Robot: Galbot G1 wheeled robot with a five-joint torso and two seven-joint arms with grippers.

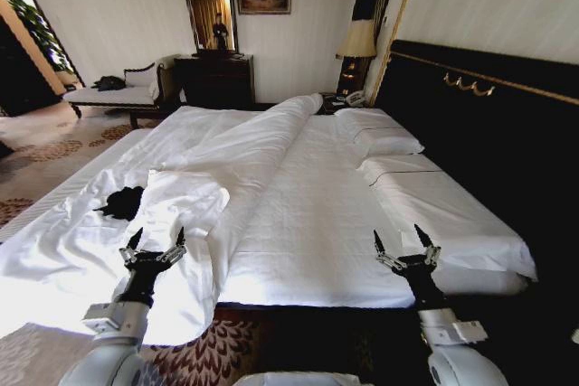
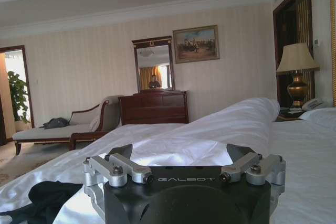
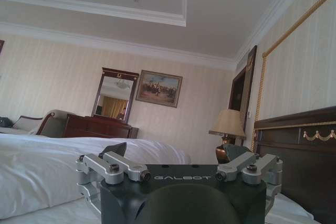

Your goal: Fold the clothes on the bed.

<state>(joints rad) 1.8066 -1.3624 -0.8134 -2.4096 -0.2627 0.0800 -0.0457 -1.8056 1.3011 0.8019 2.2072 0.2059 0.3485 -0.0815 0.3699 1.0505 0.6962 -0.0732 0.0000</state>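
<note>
The clothes (image 1: 122, 202) lie as a crumpled black heap on the left part of the bed (image 1: 308, 214), beside the rumpled white duvet (image 1: 231, 164). In the left wrist view the clothes (image 2: 44, 199) show as dark fabric just off the gripper. My left gripper (image 1: 157, 243) hangs open over the bed's near left edge, a short way in front of the clothes, with nothing between its fingers. Over the near right edge of the bed my right gripper (image 1: 403, 241) also stands open and holds nothing.
White pillows (image 1: 380, 137) rest against the dark headboard (image 1: 488, 97) on the right. A lamp (image 1: 355, 47) stands at the bed's far corner. A dark dresser (image 1: 215, 79) with a mirror and a white chaise (image 1: 113, 92) stand by the far wall. Patterned carpet (image 1: 54, 146) lies left of the bed.
</note>
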